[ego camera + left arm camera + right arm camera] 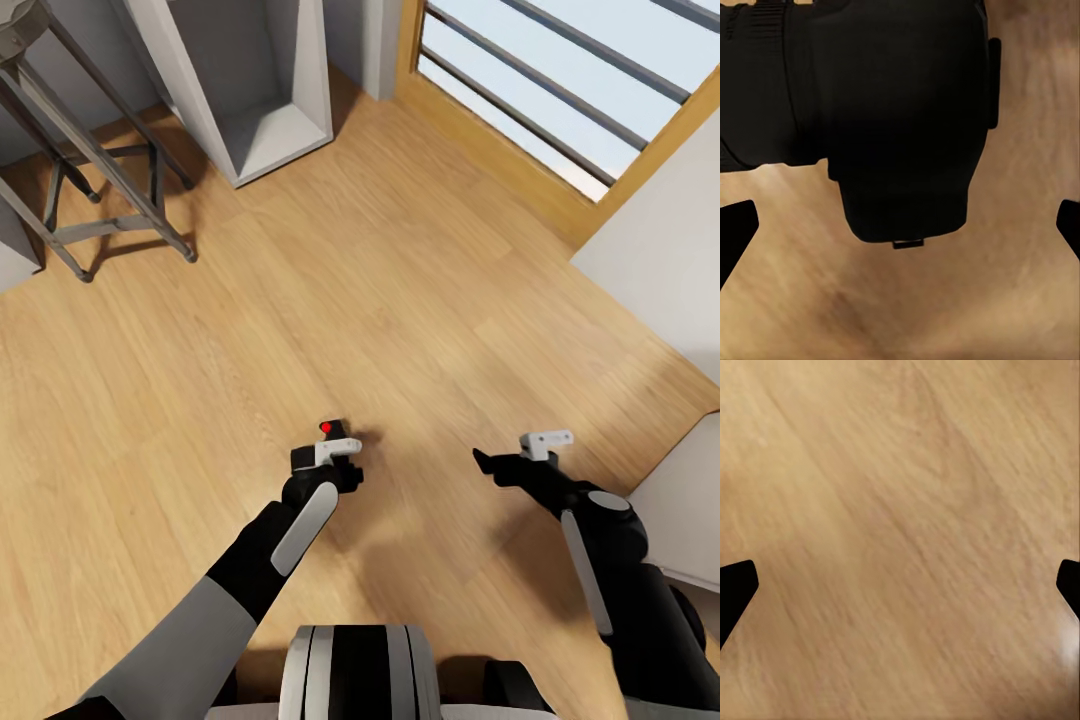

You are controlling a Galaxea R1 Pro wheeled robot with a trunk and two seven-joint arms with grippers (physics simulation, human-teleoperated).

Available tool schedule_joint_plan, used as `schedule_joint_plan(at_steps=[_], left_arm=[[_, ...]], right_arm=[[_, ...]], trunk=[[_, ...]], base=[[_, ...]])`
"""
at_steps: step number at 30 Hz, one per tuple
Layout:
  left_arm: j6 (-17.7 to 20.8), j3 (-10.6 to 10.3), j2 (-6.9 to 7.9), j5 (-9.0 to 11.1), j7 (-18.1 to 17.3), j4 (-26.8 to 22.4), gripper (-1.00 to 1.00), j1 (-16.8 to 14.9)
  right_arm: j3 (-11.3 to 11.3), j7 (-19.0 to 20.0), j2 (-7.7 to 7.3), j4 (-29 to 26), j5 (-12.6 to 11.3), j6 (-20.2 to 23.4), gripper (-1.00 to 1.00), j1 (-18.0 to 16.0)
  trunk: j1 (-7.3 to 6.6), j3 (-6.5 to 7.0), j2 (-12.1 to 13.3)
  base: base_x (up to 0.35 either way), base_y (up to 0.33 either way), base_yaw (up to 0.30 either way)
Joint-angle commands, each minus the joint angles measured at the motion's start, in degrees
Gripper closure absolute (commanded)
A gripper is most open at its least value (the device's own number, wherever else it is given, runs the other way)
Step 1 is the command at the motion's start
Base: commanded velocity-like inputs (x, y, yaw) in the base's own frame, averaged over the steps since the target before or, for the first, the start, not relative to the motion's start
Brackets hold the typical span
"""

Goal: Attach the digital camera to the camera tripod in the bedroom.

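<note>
In the wide-spread left gripper [335, 462] sits the digital camera [331, 431], held, so carrying it to the tripod likely comes next, a stool far beyond.

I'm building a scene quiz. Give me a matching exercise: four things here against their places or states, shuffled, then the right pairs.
Things:
1. digital camera
2. stool
3. right gripper
4. white shelf unit

Places or states:
A. holds nothing, over bare wood floor
B. stands on the floor, far left
C. at the left gripper, red button up
D. against the wall, beside the stool

Pairs: 1-C, 2-B, 3-A, 4-D
</note>
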Motion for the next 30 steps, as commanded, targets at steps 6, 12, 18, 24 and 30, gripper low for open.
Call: schedule_joint_plan(at_steps=[6,12,18,24,30], left_arm=[[0.00,-0.11,0.04,0.56,0.59,-0.48,-1.00,0.00],[0.10,-0.15,0.00,0.59,1.42,-3.14,-1.00,-0.02],[0.52,-0.15,0.00,0.61,3.01,-5.98,-1.00,-0.12],[0.59,-0.12,0.12,0.57,3.32,-6.35,-1.00,-0.14],[0.60,-0.11,0.20,0.56,3.43,-6.42,-1.00,-0.09]], right_arm=[[-0.04,2.35,-0.51,-0.02,0.01,0.83,-1.00,-1.33],[-0.04,2.70,-0.63,-0.01,0.04,0.92,-1.00,-1.23],[-0.10,2.76,-0.59,0.00,0.05,0.94,-1.00,-1.02],[-0.16,2.77,-0.57,0.02,0.08,0.94,-1.00,-0.85],[-0.27,2.77,-0.62,0.02,0.08,0.94,-1.00,-0.81]], trunk=[[-0.01,-0.03,-0.01],[-0.01,-0.03,-0.01],[0.12,-1.14,-0.08],[0.28,-2.47,-0.16],[0.43,-3.80,-0.24]], base=[[0.000,0.000,0.000],[0.000,0.000,0.000],[0.000,0.000,0.000],[0.000,0.000,0.000],[0.000,0.000,0.000]])
